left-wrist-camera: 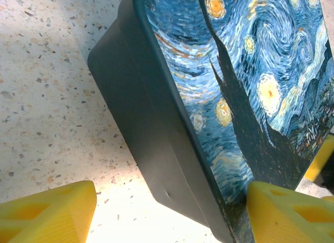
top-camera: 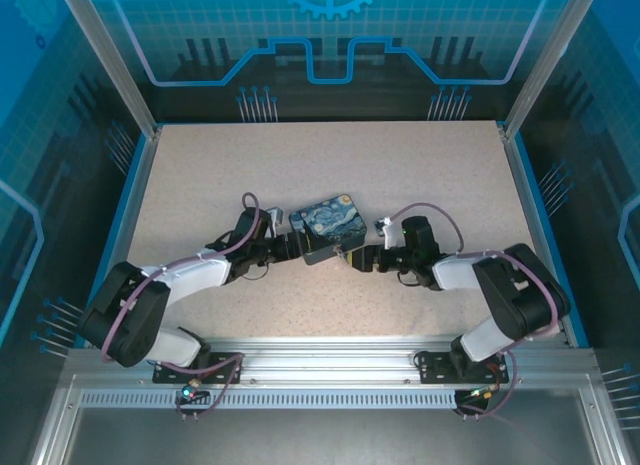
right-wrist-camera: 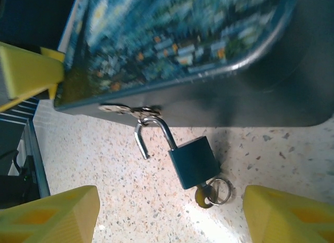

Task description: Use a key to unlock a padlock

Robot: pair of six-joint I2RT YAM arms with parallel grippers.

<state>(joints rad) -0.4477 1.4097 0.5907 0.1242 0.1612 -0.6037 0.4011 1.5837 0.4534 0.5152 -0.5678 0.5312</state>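
In the right wrist view the small dark padlock [right-wrist-camera: 193, 162] hangs from the painted tin [right-wrist-camera: 172, 39]. Its metal shackle [right-wrist-camera: 151, 130] is swung open, one end free, still hooked through the tin's hasp [right-wrist-camera: 130, 111]. The key [right-wrist-camera: 202, 195] sits in the bottom of the padlock with its ring [right-wrist-camera: 222, 191] beside it. My right gripper [right-wrist-camera: 169, 217] is open just short of the padlock, which lies ahead between the fingers. My left gripper [left-wrist-camera: 167, 217] is open around the tin's [left-wrist-camera: 235, 96] corner: the right finger [left-wrist-camera: 287, 211] is at the lid, the left finger [left-wrist-camera: 47, 211] stands apart.
The tin [top-camera: 325, 225] sits mid-table between my left gripper [top-camera: 293, 247] and right gripper [top-camera: 355, 257]. A finger of the left gripper [right-wrist-camera: 26, 70] shows at the tin's far end. Blue side rails [top-camera: 135, 205] and a back wall border the speckled table [top-camera: 330, 160].
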